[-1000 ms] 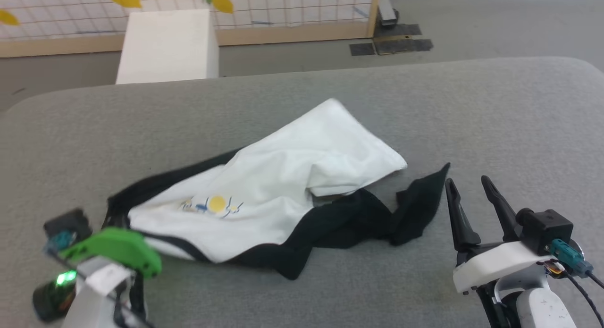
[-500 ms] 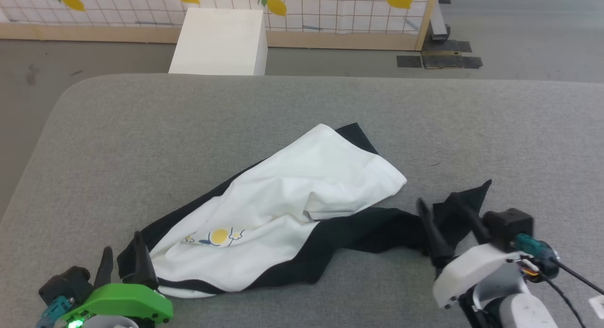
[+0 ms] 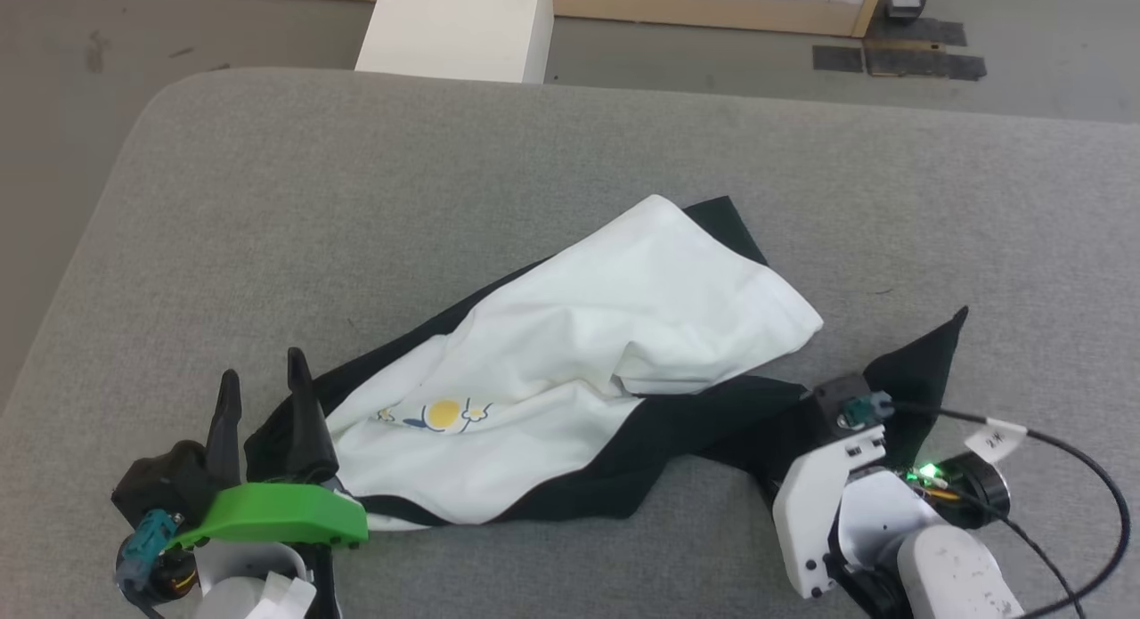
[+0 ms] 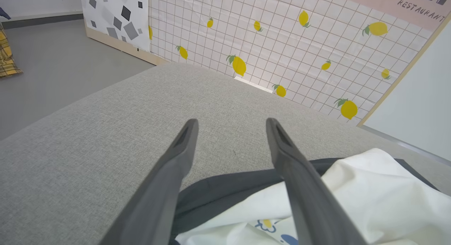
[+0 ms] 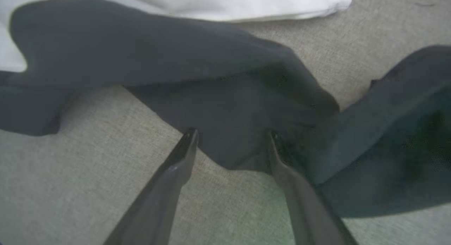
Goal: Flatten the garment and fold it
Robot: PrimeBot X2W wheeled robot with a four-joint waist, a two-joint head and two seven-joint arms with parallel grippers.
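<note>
Whereas a second ago it was nearly closed at the shirt's near left corner, the left claw (image 3: 263,370) now has its fingers spread and nothing pinched between them. The black edge cloth lies slack under and just beside it, which I read as a release after a tug. Rightwards, the garment (image 3: 579,352) lies in the middle of the grey fabric-topped desk (image 3: 267,200) as a rumpled diagonal wedge. Its white body is on top with the small yellow-and-blue print (image 3: 441,414) facing up, one white corner is folded over, and the black sleeves are bunched beneath. Its lie looks much as before; it is the head camera that has shifted. Farther right, the right claw (image 5: 232,133) has dipped from beside the black sleeve (image 3: 926,361) to over it, fingers spread, straddling a hump of that sleeve without pinching it. Flattening is barely begun: the likely next step is closing on the sleeve and drawing it outward, and folding waits
</note>
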